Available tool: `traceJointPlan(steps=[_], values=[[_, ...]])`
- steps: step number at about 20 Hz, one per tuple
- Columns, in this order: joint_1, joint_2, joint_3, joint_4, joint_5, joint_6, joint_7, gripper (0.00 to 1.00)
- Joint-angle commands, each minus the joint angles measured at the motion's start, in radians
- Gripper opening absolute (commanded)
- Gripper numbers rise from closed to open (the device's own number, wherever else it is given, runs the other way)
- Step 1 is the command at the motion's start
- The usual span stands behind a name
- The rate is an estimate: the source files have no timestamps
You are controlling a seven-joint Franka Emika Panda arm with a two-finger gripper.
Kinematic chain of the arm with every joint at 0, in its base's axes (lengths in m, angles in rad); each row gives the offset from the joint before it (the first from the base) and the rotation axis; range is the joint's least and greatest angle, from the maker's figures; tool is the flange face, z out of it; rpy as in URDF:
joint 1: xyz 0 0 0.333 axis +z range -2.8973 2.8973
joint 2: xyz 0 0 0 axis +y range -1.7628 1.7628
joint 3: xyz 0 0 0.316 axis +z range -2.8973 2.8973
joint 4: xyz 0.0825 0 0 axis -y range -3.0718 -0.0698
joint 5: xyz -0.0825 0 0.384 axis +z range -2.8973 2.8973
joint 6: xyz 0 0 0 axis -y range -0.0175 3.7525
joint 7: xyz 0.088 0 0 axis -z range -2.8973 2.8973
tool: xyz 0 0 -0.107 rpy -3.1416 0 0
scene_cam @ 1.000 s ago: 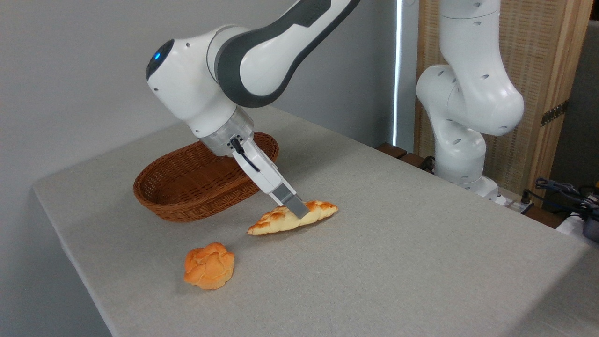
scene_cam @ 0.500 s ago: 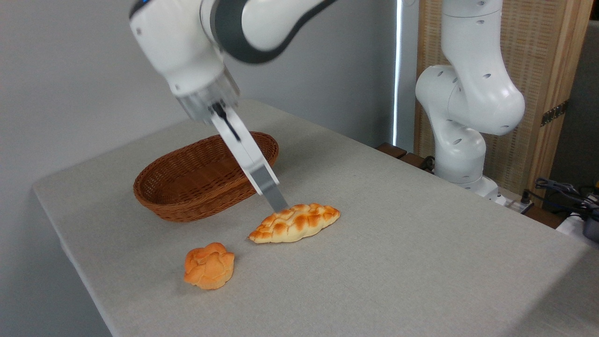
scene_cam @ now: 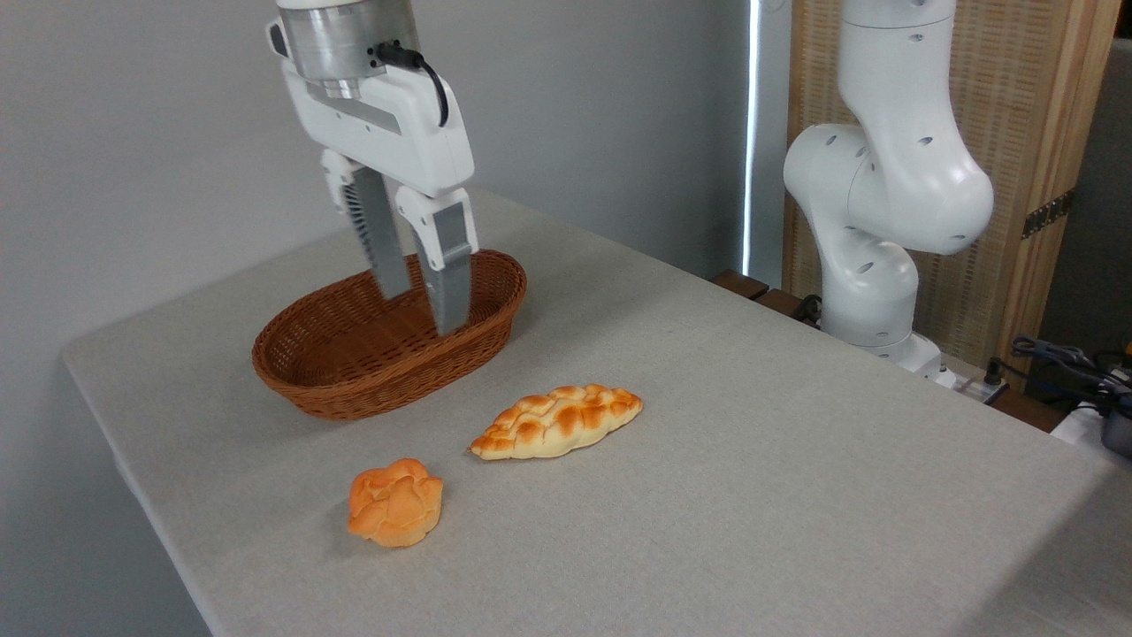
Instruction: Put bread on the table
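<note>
Braided loaf (scene_cam: 557,421) lies flat on the worktop (scene_cam: 796,495), just right of the wicker basket (scene_cam: 389,349) and apart from it; a round bun (scene_cam: 394,501) sits nearer the camera. The end effector (scene_cam: 423,305) hangs empty high above the table, in front of the basket, fingers apart. Risk seems small: a low sweep rightward could nudge the loaf or clip the basket rim.
</note>
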Motion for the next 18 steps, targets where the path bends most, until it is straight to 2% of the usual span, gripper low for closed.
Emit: traceJointPlan(steps=[1,8,9,11,13,15,18], values=[[0.005,0.0,0.003,0.001,-0.02,0.042,-0.043,1.0],[0.005,-0.008,0.003,-0.035,-0.013,0.036,-0.034,1.0],[0.005,-0.008,0.003,-0.035,-0.013,0.031,-0.019,1.0],[0.005,-0.009,0.003,-0.039,-0.014,0.004,0.08,1.0],[0.006,-0.009,0.003,-0.039,-0.019,-0.006,0.098,1.0],[0.026,-0.011,0.003,-0.039,-0.022,-0.006,0.102,1.0],[0.026,-0.011,0.003,-0.038,-0.023,-0.004,0.102,1.0]])
